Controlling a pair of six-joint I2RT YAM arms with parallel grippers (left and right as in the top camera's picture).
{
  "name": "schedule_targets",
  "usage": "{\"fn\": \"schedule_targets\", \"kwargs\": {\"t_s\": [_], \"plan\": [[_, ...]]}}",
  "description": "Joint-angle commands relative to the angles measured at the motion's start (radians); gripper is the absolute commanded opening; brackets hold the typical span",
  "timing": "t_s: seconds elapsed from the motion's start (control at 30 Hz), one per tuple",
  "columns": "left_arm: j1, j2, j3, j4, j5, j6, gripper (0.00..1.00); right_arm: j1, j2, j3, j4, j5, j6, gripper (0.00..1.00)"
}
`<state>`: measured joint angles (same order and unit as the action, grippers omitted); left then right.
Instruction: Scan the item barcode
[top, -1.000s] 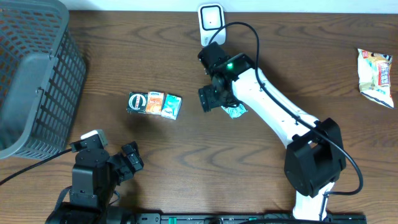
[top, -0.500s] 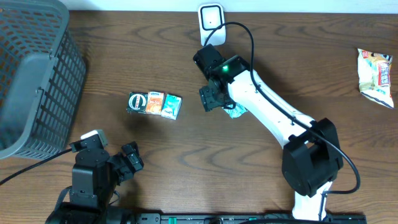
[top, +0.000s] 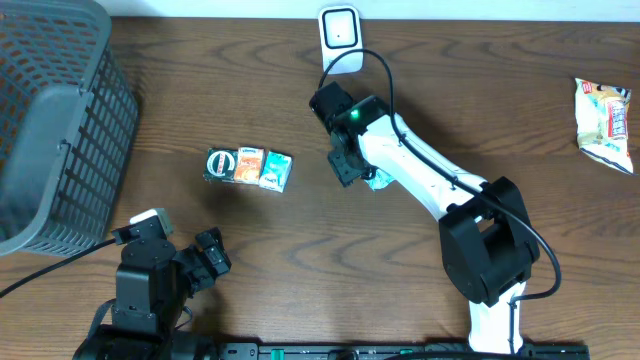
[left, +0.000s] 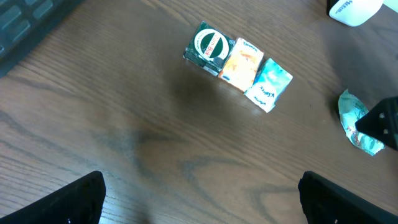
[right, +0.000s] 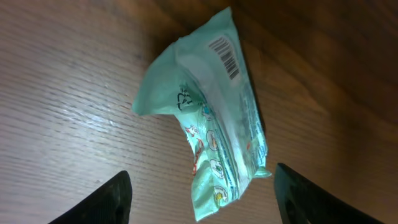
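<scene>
Packet flat on worktop, mid-frame overhead, barcode showing. Right pincer wide, straddling packet, not touching. Left pincer wide, empty, lower left. Scanner top centre.

A mint-green packet, printed with tiny cartoon pictures and a black-on-white barcode, lies between the black fingers of the right gripper on a dark brown wood-grain table. To that gripper's left is a pack in dark green, orange and turquoise. Beyond the gripper is a white scanner, and far left a grey lattice basket.
</scene>
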<state>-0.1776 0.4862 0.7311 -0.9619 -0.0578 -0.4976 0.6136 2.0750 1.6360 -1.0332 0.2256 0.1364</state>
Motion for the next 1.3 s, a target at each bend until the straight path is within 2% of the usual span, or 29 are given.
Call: {"fn": "schedule_targets", "kwargs": {"t_s": [0.0,0.27,0.3,0.4,0.53,0.57,0.67,0.9,1.03,1.13,1.27], "plan": [[0.002,-0.005,0.002,0.0,-0.003,0.002,0.98,-0.005,0.005,-0.056,0.036,0.023,-0.049,0.67],[0.002,-0.005,0.002,0.001,-0.003,0.002,0.98,-0.005,0.005,-0.173,0.154,0.024,-0.048,0.57],[0.002,-0.005,0.002,0.0,-0.003,0.002,0.97,-0.006,0.005,-0.182,0.16,0.024,-0.048,0.53],[0.002,-0.005,0.002,0.0,-0.003,0.002,0.98,-0.006,0.005,-0.187,0.162,0.012,-0.04,0.27],[0.002,-0.005,0.002,0.0,-0.003,0.002,0.98,-0.007,0.005,-0.174,0.154,-0.035,-0.012,0.22],[0.002,-0.005,0.002,0.0,-0.003,0.002,0.98,-0.013,0.005,-0.157,0.14,-0.076,0.006,0.11],[0.002,-0.005,0.002,0.0,-0.003,0.002,0.98,-0.034,0.005,-0.104,0.092,-0.179,0.008,0.02],[0.002,-0.005,0.002,0.0,-0.003,0.002,0.98,-0.141,0.005,0.012,-0.01,-0.497,-0.004,0.01],[0.002,-0.005,0.002,0.0,-0.003,0.002,0.98,-0.226,0.005,0.009,-0.015,-0.869,-0.114,0.01],[0.002,-0.005,0.002,0.0,-0.003,0.002,0.98,-0.28,0.005,0.006,-0.047,-1.078,-0.173,0.01],[0.002,-0.005,0.002,0.0,-0.003,0.002,0.98,-0.31,0.005,-0.001,-0.101,-1.137,-0.233,0.01]]}}
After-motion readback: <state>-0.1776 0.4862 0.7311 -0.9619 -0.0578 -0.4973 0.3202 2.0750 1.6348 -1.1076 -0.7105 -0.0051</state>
